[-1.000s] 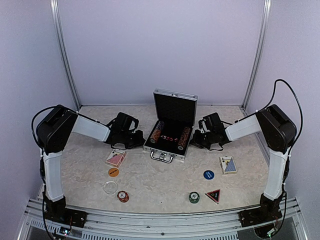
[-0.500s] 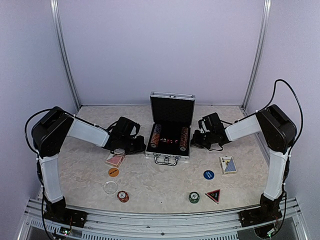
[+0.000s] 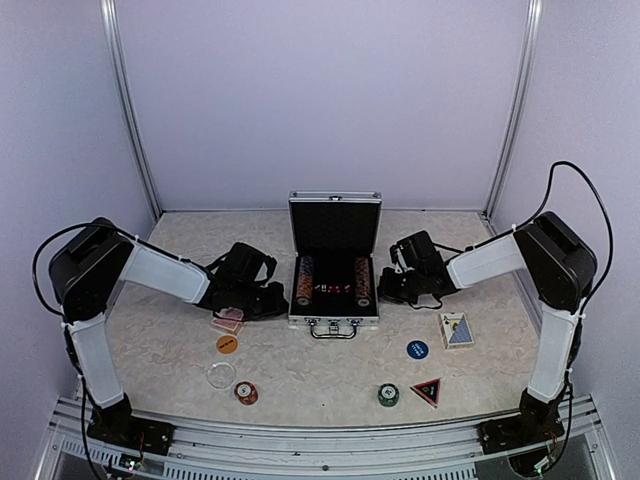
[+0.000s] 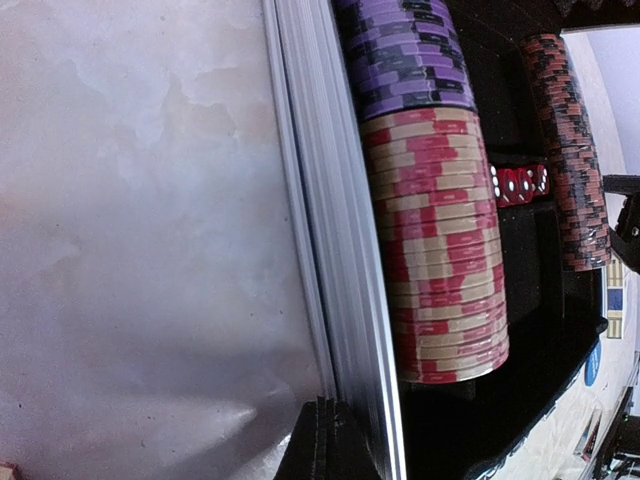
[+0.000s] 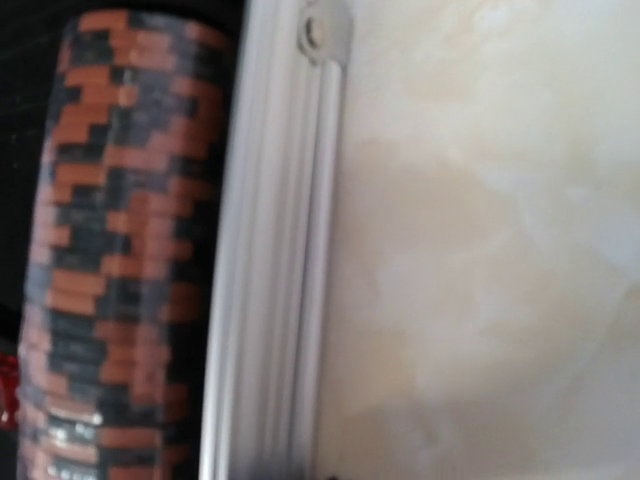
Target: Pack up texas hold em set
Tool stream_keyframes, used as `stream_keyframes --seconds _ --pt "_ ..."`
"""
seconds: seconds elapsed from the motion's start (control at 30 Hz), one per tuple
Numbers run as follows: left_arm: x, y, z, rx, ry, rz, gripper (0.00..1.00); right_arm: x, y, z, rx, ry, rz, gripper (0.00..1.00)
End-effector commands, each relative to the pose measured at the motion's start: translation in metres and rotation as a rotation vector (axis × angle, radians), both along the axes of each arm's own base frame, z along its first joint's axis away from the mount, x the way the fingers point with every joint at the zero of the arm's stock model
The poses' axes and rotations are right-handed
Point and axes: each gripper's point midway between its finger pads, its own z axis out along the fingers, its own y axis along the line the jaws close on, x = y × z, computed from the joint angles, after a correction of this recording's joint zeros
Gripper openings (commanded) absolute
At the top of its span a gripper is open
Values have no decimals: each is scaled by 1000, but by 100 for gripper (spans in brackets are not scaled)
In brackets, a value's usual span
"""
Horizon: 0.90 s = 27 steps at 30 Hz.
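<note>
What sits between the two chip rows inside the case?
Red dice, between the red-cream chip row and the orange-black chip row in the case; the left wrist view shows them clearly.

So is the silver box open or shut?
Open. The silver box has its lid standing up at the back, and rows of chips and red dice show inside.

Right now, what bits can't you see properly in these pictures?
- Red card deck, top view: the left gripper covers its far part.
- Flat orange round disc and blue round disc, top view: printing too small to read.
- Orange-and-black chip stack, right wrist view: blurred, cut off top and bottom.
- Small red dice, left wrist view: partly behind the red-and-cream chip stack.
</note>
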Motion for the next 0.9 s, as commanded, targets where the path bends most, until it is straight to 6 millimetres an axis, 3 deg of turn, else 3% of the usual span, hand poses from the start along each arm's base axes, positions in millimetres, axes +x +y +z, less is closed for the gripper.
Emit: stream_keyframes --seconds 0.0,0.5,0.87 --pt "-21 -25 16 -90 0 -90 0 -49 50 13 75 39 194 0" --pt "-35 -17 12 -91 10 -94 0 -81 72 5 67 65 233 0" --pt "-48 -26 9 -90 18 -119 0 -85 69 7 61 63 216 0"
